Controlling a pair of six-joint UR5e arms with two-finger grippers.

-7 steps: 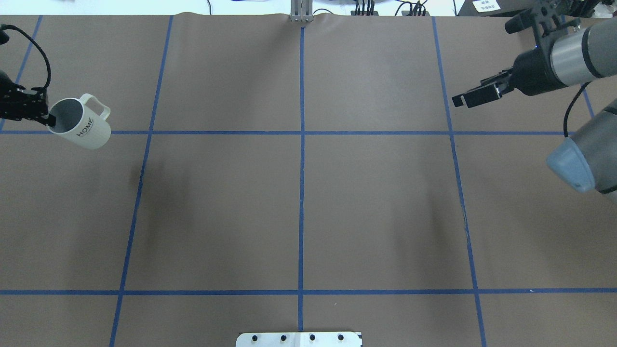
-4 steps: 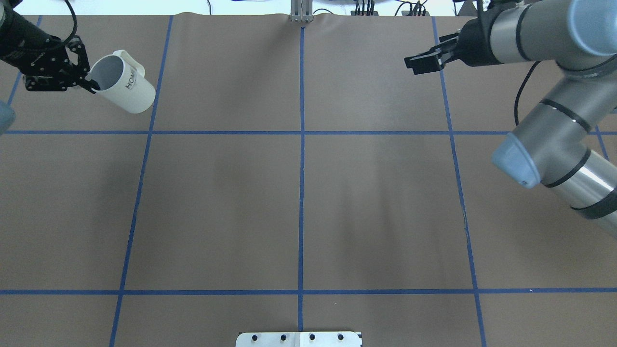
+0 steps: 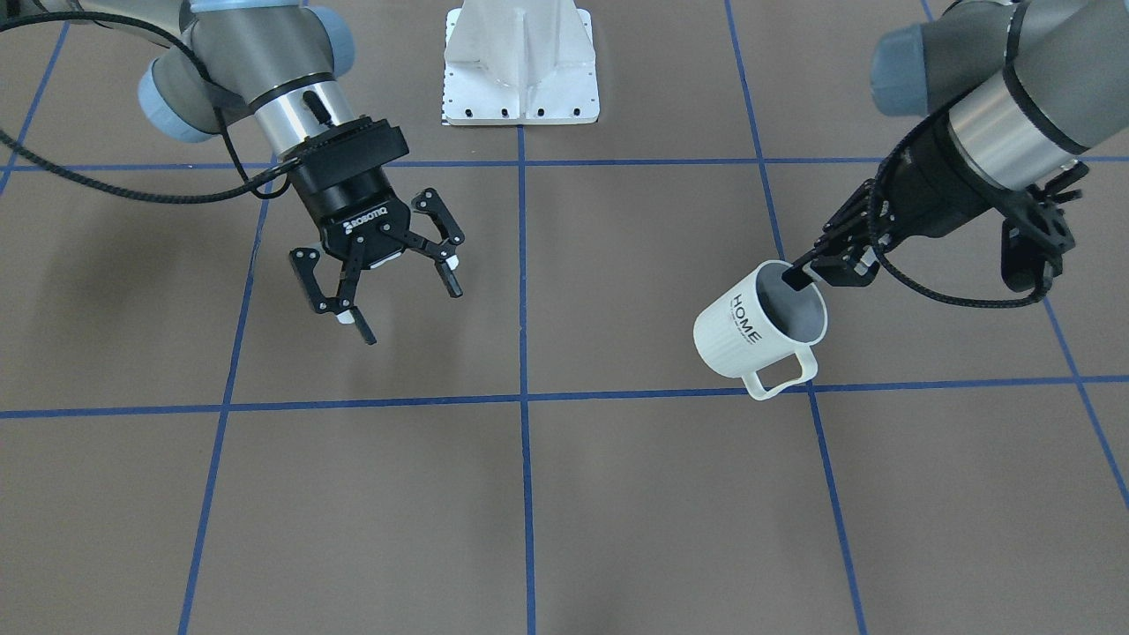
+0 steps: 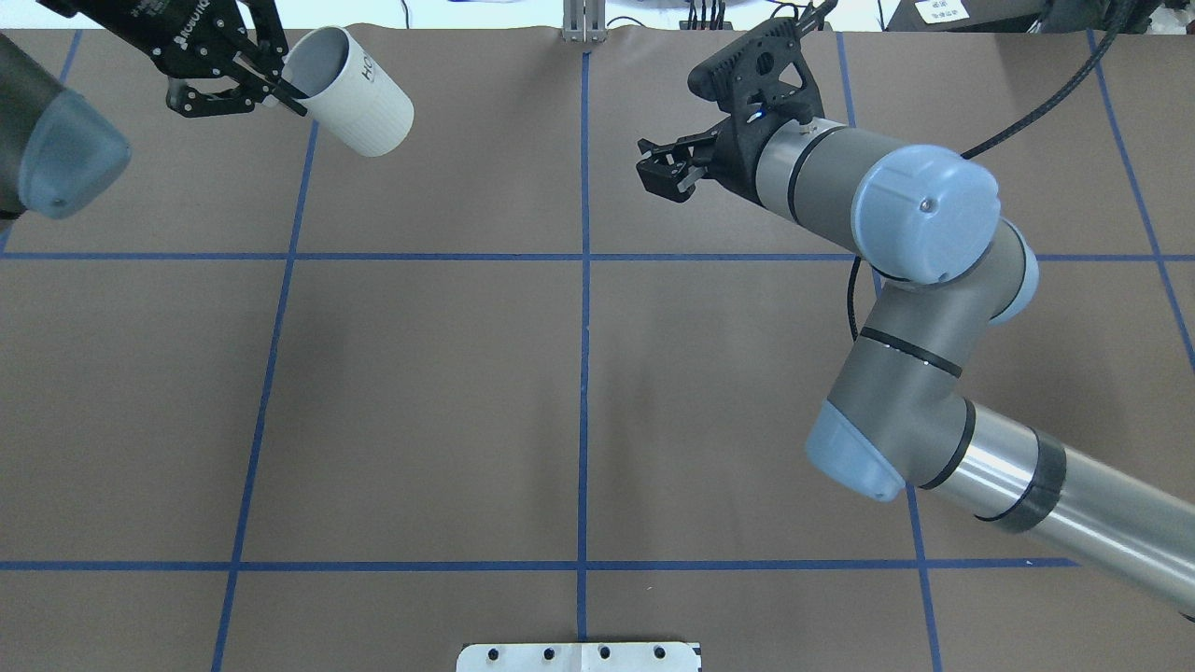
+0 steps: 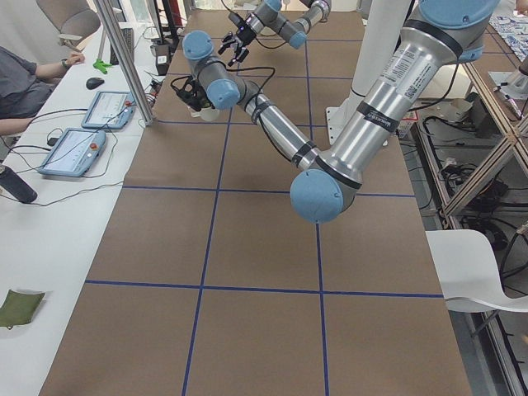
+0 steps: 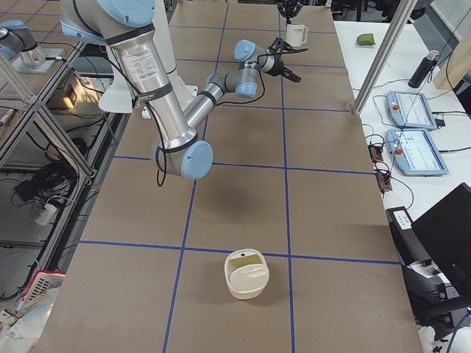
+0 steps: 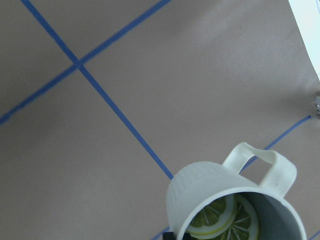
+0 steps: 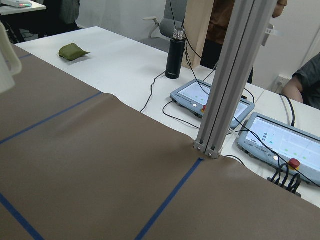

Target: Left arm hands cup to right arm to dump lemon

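The cup [image 4: 355, 93], a white ribbed mug marked "HOME", hangs tilted over the table's far left corner in the overhead view. My left gripper [image 4: 280, 84] is shut on its rim, one finger inside. The left wrist view looks into the cup [image 7: 215, 185] and shows lemon slices [image 7: 225, 220] at its bottom. In the front-facing view the left gripper [image 3: 798, 275] holds the cup [image 3: 760, 331] by the rim, handle down. My right gripper [image 4: 653, 173] is open and empty, right of the centre line at the far side, apart from the cup. It also shows open in the front-facing view [image 3: 410, 313].
A cream bowl [image 6: 246, 273] stands on the table at its right end. A white mount plate [image 3: 520, 62] sits at the robot's edge. An aluminium post [image 8: 225, 100], tablets, a black bottle [image 8: 173, 57] and a green pouch [image 8: 73, 51] lie beyond the far edge.
My left gripper has carried the cup toward the far edge and rightward. My right arm has swung left toward the centre line, its gripper still open.
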